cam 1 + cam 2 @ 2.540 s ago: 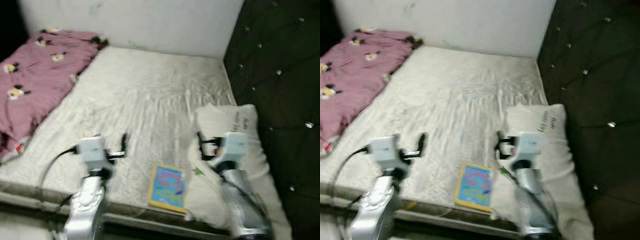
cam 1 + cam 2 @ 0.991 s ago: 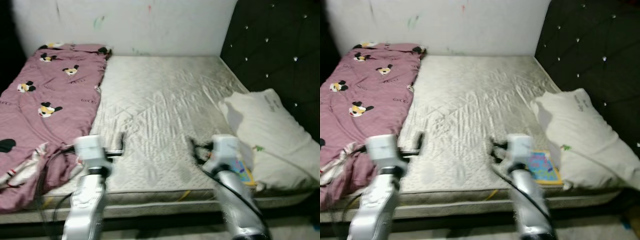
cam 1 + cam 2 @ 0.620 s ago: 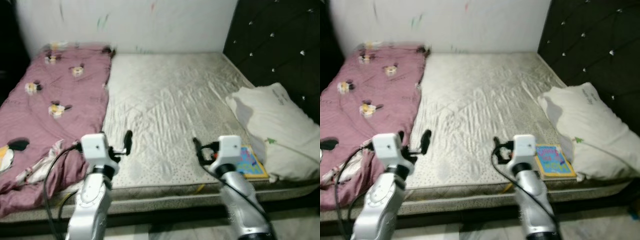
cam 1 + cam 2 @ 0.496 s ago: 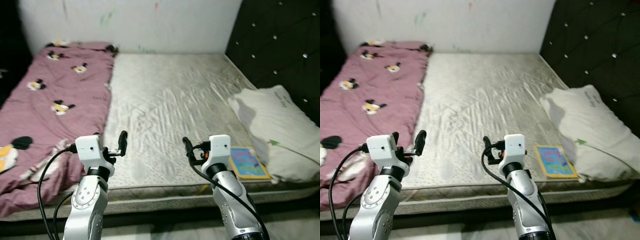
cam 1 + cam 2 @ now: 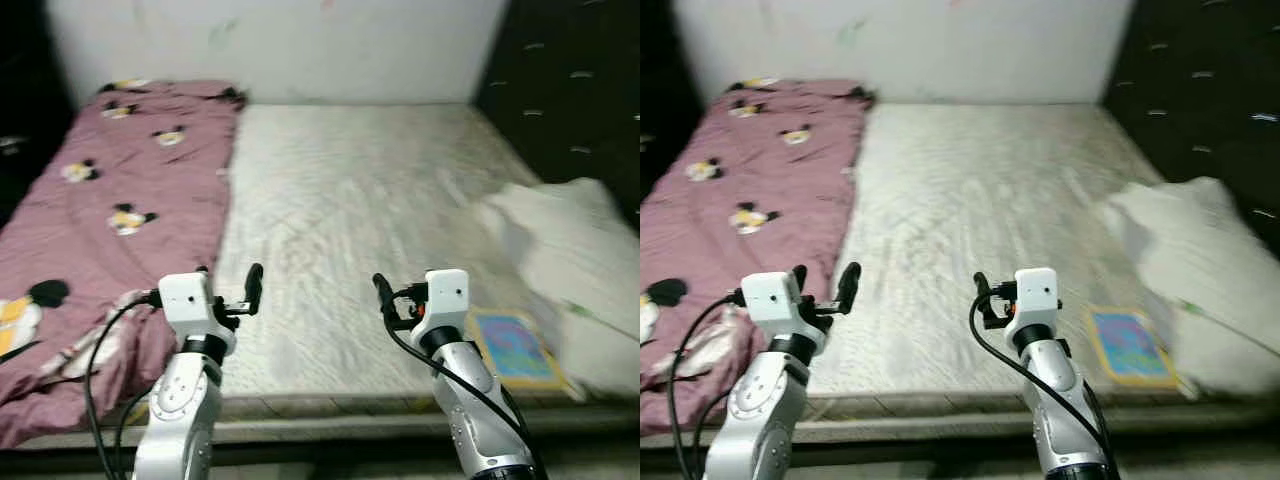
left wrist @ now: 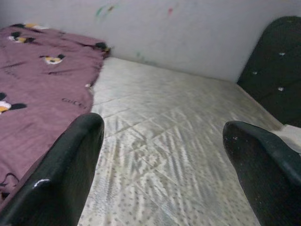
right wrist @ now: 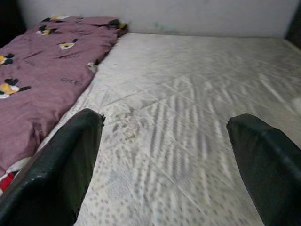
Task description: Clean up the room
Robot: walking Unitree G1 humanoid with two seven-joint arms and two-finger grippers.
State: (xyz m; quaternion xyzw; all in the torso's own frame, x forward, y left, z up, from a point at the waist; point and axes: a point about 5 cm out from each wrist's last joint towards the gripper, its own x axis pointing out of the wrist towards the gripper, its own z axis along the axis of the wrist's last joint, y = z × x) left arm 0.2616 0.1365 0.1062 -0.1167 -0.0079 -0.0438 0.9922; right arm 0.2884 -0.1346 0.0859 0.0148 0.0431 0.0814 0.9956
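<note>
Both the left end effector (image 5: 250, 283) and right end effector (image 5: 382, 294) are held released and empty at lower centre. The book (image 5: 511, 348), blurred at lower right beside the pillow (image 5: 560, 250), could be nudged off the bed (image 5: 350, 190) edge by a misjudged reach.

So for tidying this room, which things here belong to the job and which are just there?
Part of the job:
- pink blanket, rumpled over the bed's left side
- book, lying flat near the mattress's front right edge
- pillow, beside the book

Just there:
- mattress
- dark headboard
- wall

Left gripper and right gripper hover with fingers open, holding nothing.
</note>
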